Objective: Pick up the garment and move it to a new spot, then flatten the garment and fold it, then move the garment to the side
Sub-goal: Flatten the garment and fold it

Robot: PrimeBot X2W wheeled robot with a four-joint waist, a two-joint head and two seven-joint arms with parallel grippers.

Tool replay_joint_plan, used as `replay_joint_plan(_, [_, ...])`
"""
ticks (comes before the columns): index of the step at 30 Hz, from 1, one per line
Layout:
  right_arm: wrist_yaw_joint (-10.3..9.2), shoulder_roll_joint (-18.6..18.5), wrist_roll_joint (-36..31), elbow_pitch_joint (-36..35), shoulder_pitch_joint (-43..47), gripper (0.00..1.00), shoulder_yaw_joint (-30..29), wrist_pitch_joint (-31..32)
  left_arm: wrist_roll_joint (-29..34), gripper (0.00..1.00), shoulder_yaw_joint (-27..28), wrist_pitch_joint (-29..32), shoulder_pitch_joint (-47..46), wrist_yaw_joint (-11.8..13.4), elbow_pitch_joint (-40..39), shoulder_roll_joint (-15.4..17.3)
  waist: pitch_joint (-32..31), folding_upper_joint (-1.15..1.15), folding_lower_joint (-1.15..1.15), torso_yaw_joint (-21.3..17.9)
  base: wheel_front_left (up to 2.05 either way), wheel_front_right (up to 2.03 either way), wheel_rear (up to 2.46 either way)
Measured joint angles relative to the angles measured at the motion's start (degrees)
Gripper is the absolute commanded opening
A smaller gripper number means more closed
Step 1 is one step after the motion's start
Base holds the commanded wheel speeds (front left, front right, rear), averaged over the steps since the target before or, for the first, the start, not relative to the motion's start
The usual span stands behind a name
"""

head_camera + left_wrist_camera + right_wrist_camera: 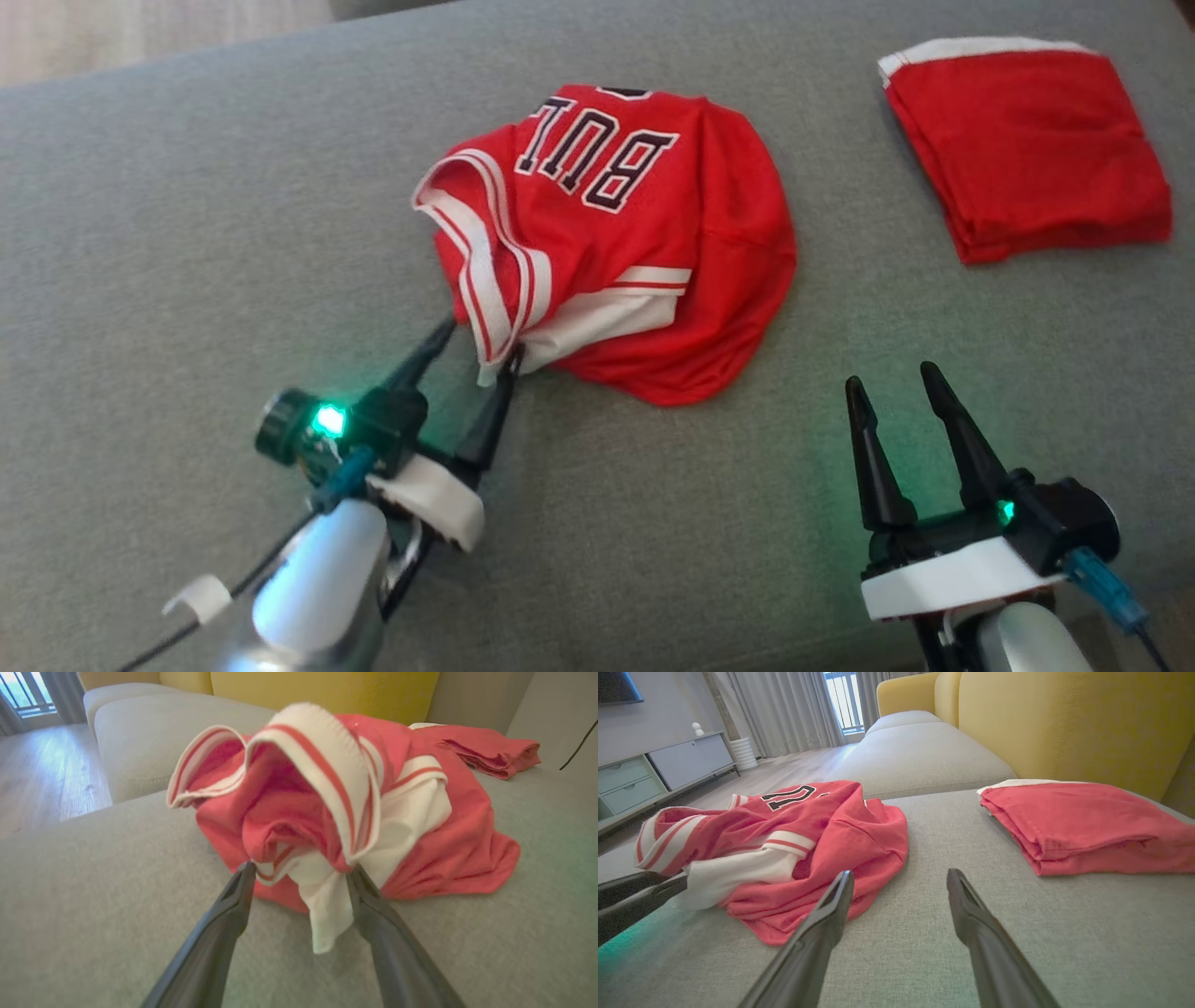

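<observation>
The red jersey (635, 243) lies in a crumpled heap on the grey sofa seat (187, 233), near the middle of the head view. It has white bands with red stripes, and black letters with white edges on top. A white flap sticks out from its edge at 7 o'clock.

The left pincer (480, 343) is right at that edge, at 7 o'clock from the jersey. Its two dark fingers (233, 905) are spread wide apart, not squeezing. In the left wrist view the white flap hangs down between them and the striped band bulges just above their tips. The right-hand finger touches the cloth.

The right pincer (892, 376) is at 4 o'clock from the jersey, over bare seat and apart from the cloth. It is wide open too and holds nothing.

A second red cloth (1027, 149), folded flat with a white edge, lies at 2 o'clock from the jersey, well apart from it.

Behind the seat stands a yellow back cushion (1064, 718). Farther off are a wood floor (37, 774), grey curtains (784, 709) and a low cabinet (668, 765).
</observation>
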Motion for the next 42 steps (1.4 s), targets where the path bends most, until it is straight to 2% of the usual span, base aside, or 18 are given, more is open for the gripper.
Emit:
replay_joint_plan(4, [0.0, 0.0, 0.3, 0.0, 0.0, 1.0, 0.0, 0.0, 1.4, 1.0, -0.2, 0.0, -1.4, 0.0, -2.9, 0.7, 0.4, 0.0, 0.0, -0.9, 0.0, 0.0, 0.0])
replay_joint_plan(5, [0.0, 0.0, 0.5, 0.0, -0.1, 1.0, 0.1, 0.0, 1.8, 0.79, -0.4, 0.0, -1.4, 0.0, -3.8, 0.9, 0.3, 0.0, 0.0, -1.1, 0.0, 0.0, 0.0])
replay_joint_plan(6, [0.0, 0.0, 0.8, 0.1, -0.1, 1.0, 0.2, 0.0, 1.9, 0.0, -0.9, 0.0, -1.4, 0.0, -4.5, 1.1, 0.2, 0.0, -0.01, -1.2, 0.0, 0.0, 0.0])
replay_joint_plan(13, [0.0, 0.0, 1.9, 0.5, -1.0, 1.0, 1.1, 0.0, -0.1, 0.0, -8.9, -0.1, -2.4, 0.0, -9.3, 4.3, -1.4, 0.0, -0.01, -2.8, 0.0, 0.0, 0.0])
replay_joint_plan(18, [0.0, 0.0, 2.9, 1.1, -1.0, 1.0, 1.8, 0.0, -8.1, 0.0, -17.2, -0.1, -8.1, 0.0, -13.1, 5.6, -3.3, 0.0, -0.01, -4.5, 0.0, 0.0, 0.0])
replay_joint_plan(20, [0.0, 0.0, 3.4, 1.3, -1.0, 1.0, 2.4, 0.0, -12.1, 0.0, -19.5, 0.7, -11.8, 0.0, -14.9, 6.3, -3.9, 0.0, -0.01, -5.6, 0.0, 0.0, 0.0])
replay_joint_plan(21, [0.0, 0.0, 4.0, 1.3, -1.0, 1.0, 2.8, 0.0, -16.0, 0.0, -20.6, 2.3, -16.5, 0.0, -16.9, 7.0, -4.6, 0.0, -0.01, -6.8, 0.0, 0.0, 0.0])
replay_joint_plan(22, [0.0, 0.0, 4.5, 1.4, -1.0, 1.0, 2.9, 0.0, -19.7, 0.0, -20.6, 3.8, -21.8, 0.0, -18.4, 7.4, -5.3, 0.0, -0.01, -8.0, 0.0, 0.0, 0.0])
replay_joint_plan(25, [0.0, 0.0, 4.9, 1.4, -1.0, 1.0, 3.3, 0.0, -23.7, 0.0, -19.7, 5.7, -29.7, 0.0, -19.0, 7.7, -6.4, 0.0, -0.01, -9.7, 0.0, 0.0, 0.0])
replay_joint_plan(28, [0.0, 0.0, 5.3, 1.5, -0.7, 1.0, 3.3, 0.0, -25.1, 0.0, -16.1, 5.9, -36.9, 0.0, -18.1, 7.8, -7.4, 0.0, -0.01, -11.0, 0.0, 0.0, 0.0])
replay_joint_plan(34, [0.0, 0.0, 5.4, 1.4, -0.5, 1.0, 2.6, 0.0, -26.7, 0.0, -11.0, 5.9, -46.0, 0.5, -15.1, 7.7, -8.9, 0.0, -0.02, -11.2, 0.0, 0.0, 0.0])
replay_joint_plan(38, [0.0, 0.0, 5.4, 1.4, -0.1, 1.0, 2.0, 0.0, -30.1, 0.0, -8.6, 7.4, -45.9, 2.4, -12.7, 7.6, -9.5, 0.0, -0.01, -9.4, 0.0, 0.0, 0.0])
replay_joint_plan(42, [0.0, 0.0, 5.4, 1.4, 0.7, 1.0, 1.7, 0.0, -33.4, 0.0, -7.9, 8.9, -37.4, 3.3, -12.4, 8.7, -9.8, 0.0, -0.01, -6.8, 0.0, 0.0, 0.0])
